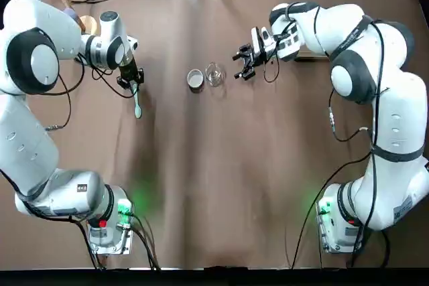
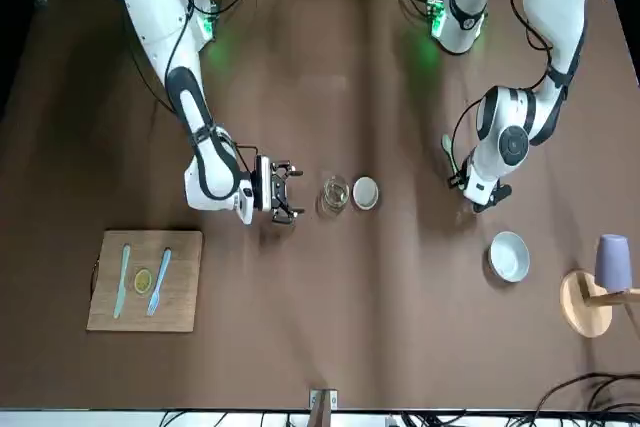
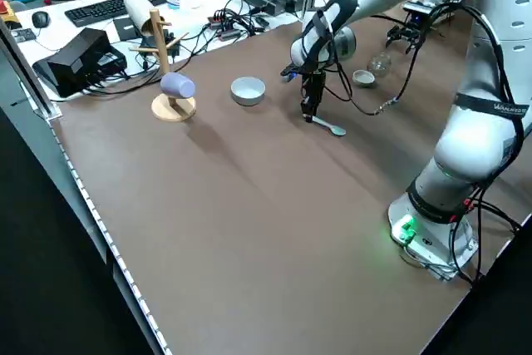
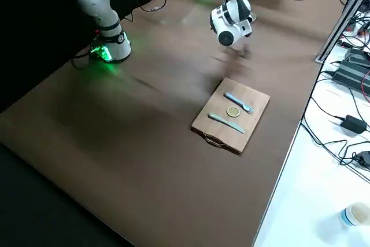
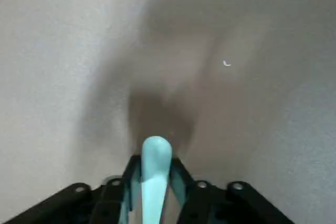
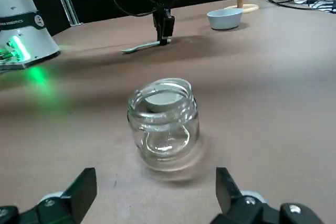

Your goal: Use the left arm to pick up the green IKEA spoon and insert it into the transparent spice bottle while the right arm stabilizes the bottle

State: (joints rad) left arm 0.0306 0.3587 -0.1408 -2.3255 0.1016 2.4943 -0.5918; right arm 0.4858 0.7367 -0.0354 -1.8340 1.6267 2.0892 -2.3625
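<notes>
The green IKEA spoon (image 1: 137, 104) rests with its bowl toward the table, its handle end pinched by my left gripper (image 1: 132, 84), which is shut on it at the table's left. The left wrist view shows the spoon (image 5: 155, 169) squeezed between the black fingers. The transparent spice bottle (image 1: 214, 74) stands upright at mid-table. My right gripper (image 1: 244, 66) hovers just to its right, open and apart from it. In the right wrist view the bottle (image 6: 164, 124) stands ahead of the spread fingertips (image 6: 81, 188).
A small round tin (image 1: 195, 80) sits right beside the bottle. A white bowl (image 2: 509, 255) and a mug on a wooden stand (image 2: 610, 259) lie beyond the left arm. A wooden board (image 2: 147, 280) with a fork and knife lies on the right arm's side.
</notes>
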